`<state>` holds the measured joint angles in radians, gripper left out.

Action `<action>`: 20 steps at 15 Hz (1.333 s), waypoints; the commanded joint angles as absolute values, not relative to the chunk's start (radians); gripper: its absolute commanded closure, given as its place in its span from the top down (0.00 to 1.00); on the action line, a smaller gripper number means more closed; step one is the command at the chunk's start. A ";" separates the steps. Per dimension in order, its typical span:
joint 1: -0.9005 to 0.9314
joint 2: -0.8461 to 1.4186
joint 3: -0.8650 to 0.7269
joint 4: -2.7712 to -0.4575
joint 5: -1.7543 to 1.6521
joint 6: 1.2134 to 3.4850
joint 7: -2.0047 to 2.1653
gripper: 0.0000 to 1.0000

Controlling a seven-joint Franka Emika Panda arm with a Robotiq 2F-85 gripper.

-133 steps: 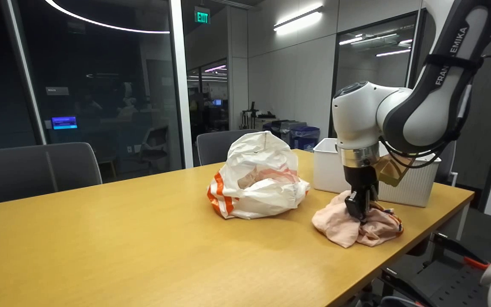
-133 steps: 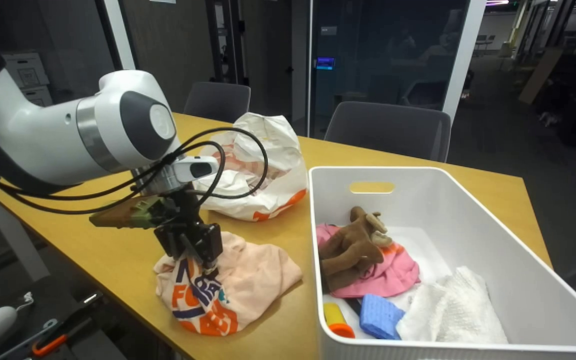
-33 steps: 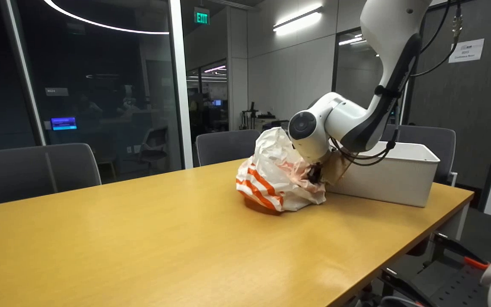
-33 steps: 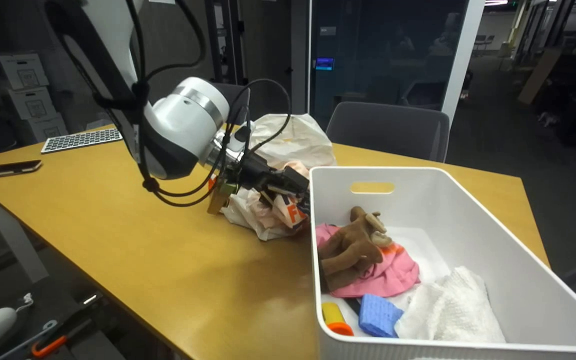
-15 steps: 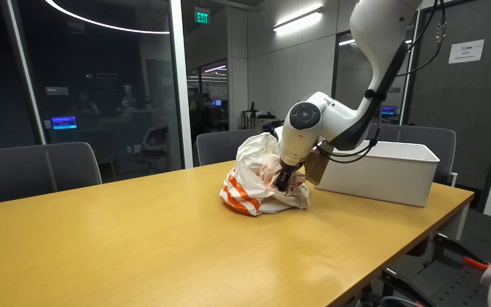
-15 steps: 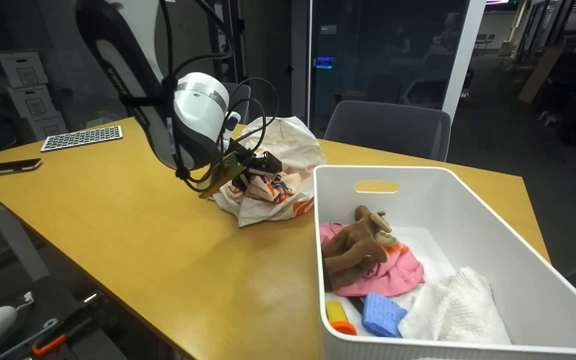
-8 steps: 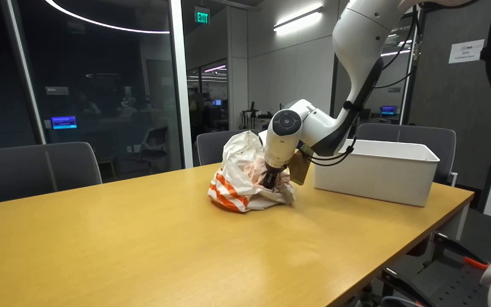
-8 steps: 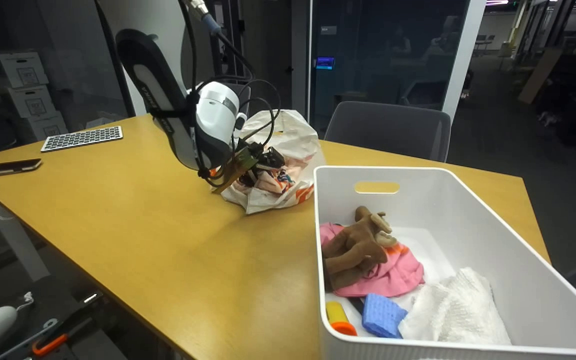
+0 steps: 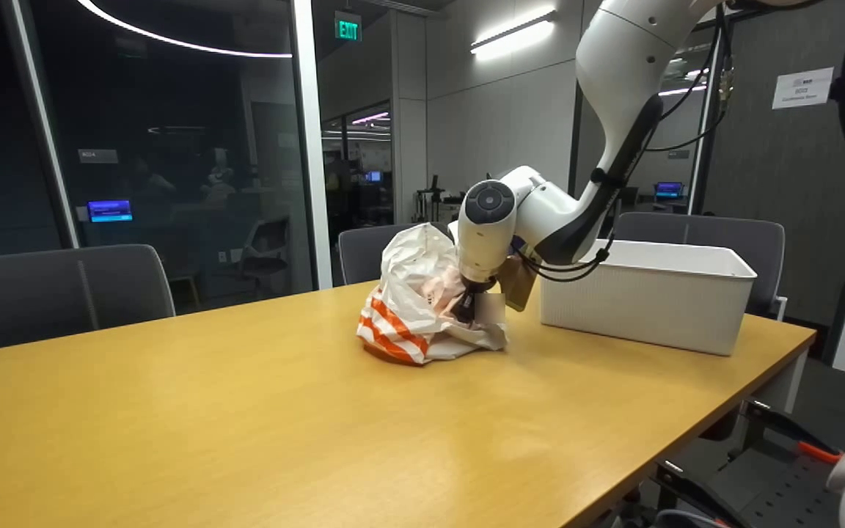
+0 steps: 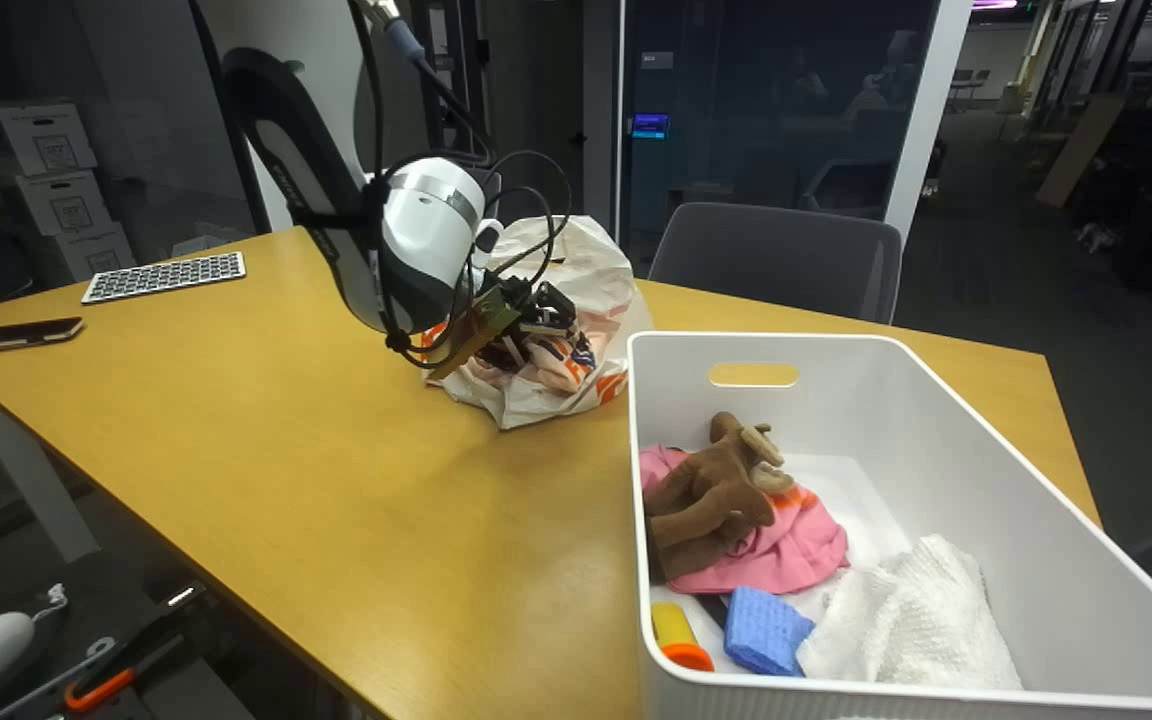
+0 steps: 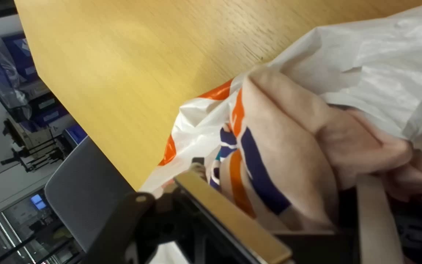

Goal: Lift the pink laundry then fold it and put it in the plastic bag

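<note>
The pale pink cloth with orange and navy print (image 11: 277, 135) lies bunched in the mouth of the white plastic bag (image 11: 390, 55). In both exterior views the cloth (image 9: 439, 288) (image 10: 561, 368) shows inside the bag (image 9: 411, 257) (image 10: 591, 255), which rests on the table with its opening facing the arm. My gripper (image 11: 280, 176) is tilted into the bag's mouth. Its fingers stand wide apart, with loose cloth between and beyond them. In the exterior views the gripper (image 9: 465, 306) (image 10: 536, 335) is partly hidden by the bag and cloth.
A large white bin (image 9: 642, 301) (image 10: 976, 430) stands close beside the bag. It holds a brown plush toy (image 10: 716, 495), a bright pink cloth (image 10: 786, 550), a blue sponge (image 10: 764, 632) and a white towel (image 10: 916, 620). A keyboard (image 10: 164, 277) and phone (image 10: 24, 335) lie on the table.
The cloth was lifted from the table and carried into the bag's mouth. The bag shifted away from the bin with the arm. The gripper has let go; the arm barely moved in the last half second.
</note>
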<state>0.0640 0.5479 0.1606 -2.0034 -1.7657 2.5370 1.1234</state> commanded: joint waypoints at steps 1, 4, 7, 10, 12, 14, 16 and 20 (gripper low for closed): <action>0.045 0.428 0.175 -2.110 -1.641 2.587 1.059 1.00; 0.040 0.341 0.173 -2.194 -1.523 2.650 1.016 1.00; 0.037 0.238 0.190 -2.306 -1.401 2.675 0.989 1.00; 0.058 0.123 0.205 -2.410 -1.345 2.654 1.032 1.00; 0.062 0.040 0.218 -2.464 -1.301 2.644 1.062 1.00; 0.076 -0.046 0.243 -2.505 -1.201 2.618 1.078 1.00; 0.094 -0.133 0.267 -2.530 -1.094 2.578 1.092 1.00; 0.157 -0.277 0.257 -2.548 -0.904 2.449 1.066 1.00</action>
<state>0.1152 -0.1461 0.2634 -2.5067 -1.0161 2.5345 1.0712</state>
